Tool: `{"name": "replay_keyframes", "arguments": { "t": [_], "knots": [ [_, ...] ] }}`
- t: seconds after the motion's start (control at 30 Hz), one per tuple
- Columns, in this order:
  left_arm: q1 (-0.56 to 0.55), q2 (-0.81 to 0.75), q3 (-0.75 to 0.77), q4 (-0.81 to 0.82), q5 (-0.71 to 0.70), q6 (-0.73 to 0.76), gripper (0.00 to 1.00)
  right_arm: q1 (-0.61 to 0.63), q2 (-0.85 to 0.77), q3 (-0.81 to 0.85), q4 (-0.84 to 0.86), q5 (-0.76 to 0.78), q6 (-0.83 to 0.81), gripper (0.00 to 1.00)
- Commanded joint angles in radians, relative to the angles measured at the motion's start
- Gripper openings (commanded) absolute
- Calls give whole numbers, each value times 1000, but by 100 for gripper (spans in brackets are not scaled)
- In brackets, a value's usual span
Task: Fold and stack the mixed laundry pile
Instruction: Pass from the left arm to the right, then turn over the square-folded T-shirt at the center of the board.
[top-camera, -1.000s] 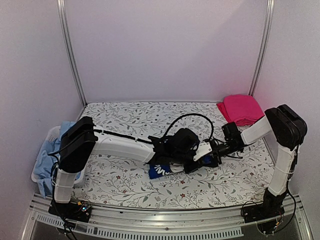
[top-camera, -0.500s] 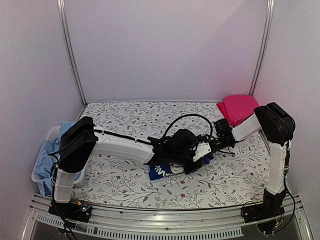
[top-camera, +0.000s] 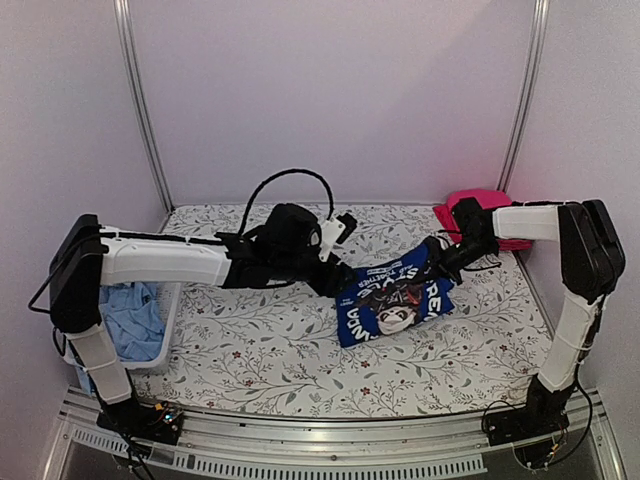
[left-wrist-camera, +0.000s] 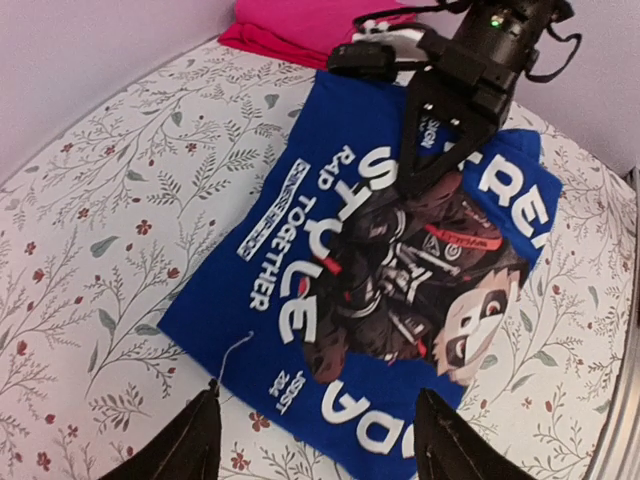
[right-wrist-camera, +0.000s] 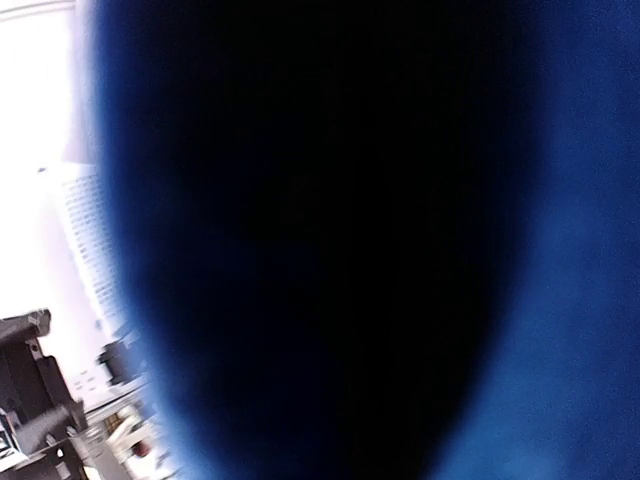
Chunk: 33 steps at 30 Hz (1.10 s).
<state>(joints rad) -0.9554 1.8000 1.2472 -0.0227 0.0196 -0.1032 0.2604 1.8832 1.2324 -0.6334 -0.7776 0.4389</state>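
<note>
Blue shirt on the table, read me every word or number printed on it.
"RAP TOGETHER", white print on the royal-blue shirt.
Big white letters: partly hidden under the right gripper, not readable whole.
Small boxed strip and tiny line near the hem: too small to read.

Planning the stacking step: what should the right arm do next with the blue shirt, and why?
Probably drag it toward the pink garment: the right end effector is shut on the far edge of the blue shirt, the left end effector is open above it, and the pink garment lies just beyond.
</note>
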Motion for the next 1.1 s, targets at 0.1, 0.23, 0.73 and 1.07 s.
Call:
{"name": "replay_keyframes", "arguments": {
  "t": [0.1, 0.23, 0.73, 1.07],
  "knots": [
    [65, -104, -115, -63, -16, -130, 66, -76, -152, 257, -484, 604, -287, 0],
    [95, -152, -159, -101, -17, -161, 66, -90, -165, 393, -601, 901, -301, 0],
    [166, -279, -309, -147, -61, -201, 66, 239, 79, 669, -729, 1284, -274, 0],
    [217, -343, -366, -139, -40, -316, 66, 570, 494, 956, -723, 969, -254, 0]
  ]
}}
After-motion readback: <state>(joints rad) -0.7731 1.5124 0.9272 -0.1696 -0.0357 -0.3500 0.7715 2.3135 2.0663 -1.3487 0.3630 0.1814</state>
